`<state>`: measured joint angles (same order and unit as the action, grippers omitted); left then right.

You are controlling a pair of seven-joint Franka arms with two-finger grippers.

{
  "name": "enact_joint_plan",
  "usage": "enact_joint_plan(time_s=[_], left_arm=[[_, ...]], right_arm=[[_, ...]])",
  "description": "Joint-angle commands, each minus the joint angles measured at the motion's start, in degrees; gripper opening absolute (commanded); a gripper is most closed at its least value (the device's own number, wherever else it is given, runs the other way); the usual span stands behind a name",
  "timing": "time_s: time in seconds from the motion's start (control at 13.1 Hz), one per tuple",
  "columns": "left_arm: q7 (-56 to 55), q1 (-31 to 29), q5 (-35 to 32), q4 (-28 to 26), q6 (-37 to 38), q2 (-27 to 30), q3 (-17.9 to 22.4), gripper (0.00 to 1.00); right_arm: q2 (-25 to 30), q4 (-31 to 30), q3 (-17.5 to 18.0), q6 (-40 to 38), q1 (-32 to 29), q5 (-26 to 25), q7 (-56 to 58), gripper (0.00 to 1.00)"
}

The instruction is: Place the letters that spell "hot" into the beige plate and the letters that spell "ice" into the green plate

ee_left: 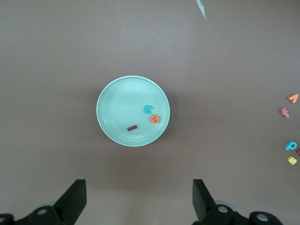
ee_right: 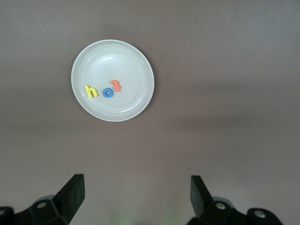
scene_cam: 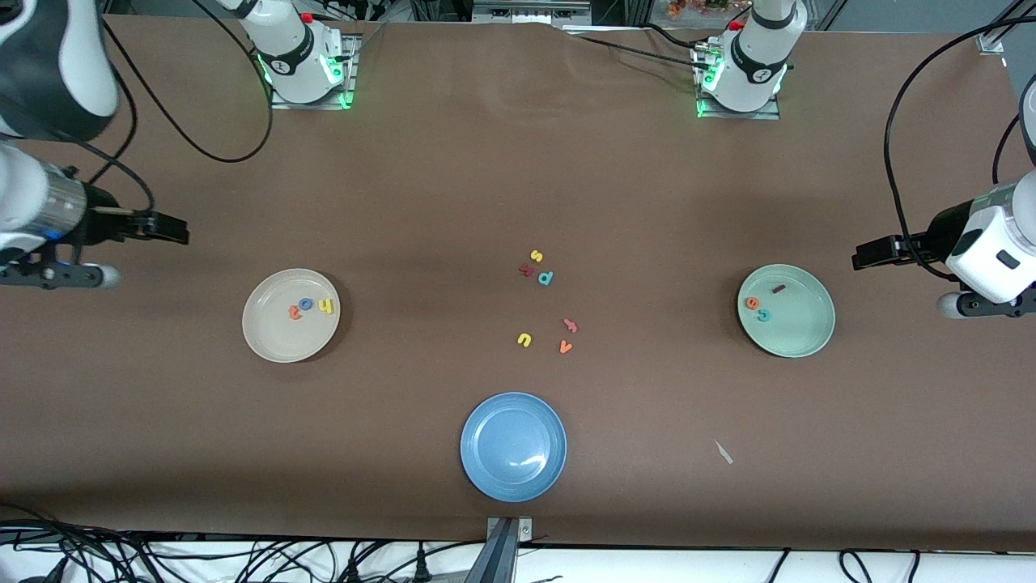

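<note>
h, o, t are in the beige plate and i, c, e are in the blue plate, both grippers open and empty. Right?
Not quite. The i, c, e lie in the green plate, as the left wrist view shows; the blue plate holds nothing. The h, o, t in the beige plate and both open, empty grippers, left gripper and right gripper, are correct.

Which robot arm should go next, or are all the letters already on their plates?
Neither: yellow h, blue o, orange t lie in the beige plate; i, c, e in the green plate. Both grippers wait open.
</note>
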<state>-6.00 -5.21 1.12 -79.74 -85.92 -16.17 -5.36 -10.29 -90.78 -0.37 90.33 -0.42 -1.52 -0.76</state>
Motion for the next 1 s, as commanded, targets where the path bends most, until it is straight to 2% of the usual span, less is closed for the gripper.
enact_joint_plan(time_s=[0.0,0.15,0.38,0.61,0.77,0.92], left_arm=[[1.3,0.6,1.6,-0.7,0.0,0.6,0.9,0.99],[1.3,0.6,1.6,-0.7,0.1,0.6,0.9,0.99],[1.3,0.6,1.6,-0.9,0.0,0.6,0.9,0.99],[1.3,0.6,1.6,-1.1,0.5,0.6,0.9,0.99],[1.4,0.5,1.6,-1.0,0.5,0.6,0.9,0.99],[1.4,0.4,1.6,-1.0,0.5,0.6,0.9,0.99]], right_arm=[[0.5,1.4,-0.9,-1.5,1.6,2.4,0.7,1.00],[1.3,1.9,-0.8,-4.5,1.6,6.2,0.5,1.00],[4.0,1.6,-0.4,-7.5,1.6,6.3,0.6,1.00],[5.1,0.5,0.5,-8.0,1.6,4.7,1.0,1.00],[5.5,0.5,2.2,-8.1,1.7,1.3,1.9,1.00],[5.6,0.3,2.2,-8.1,1.7,1.3,1.9,1.00]])
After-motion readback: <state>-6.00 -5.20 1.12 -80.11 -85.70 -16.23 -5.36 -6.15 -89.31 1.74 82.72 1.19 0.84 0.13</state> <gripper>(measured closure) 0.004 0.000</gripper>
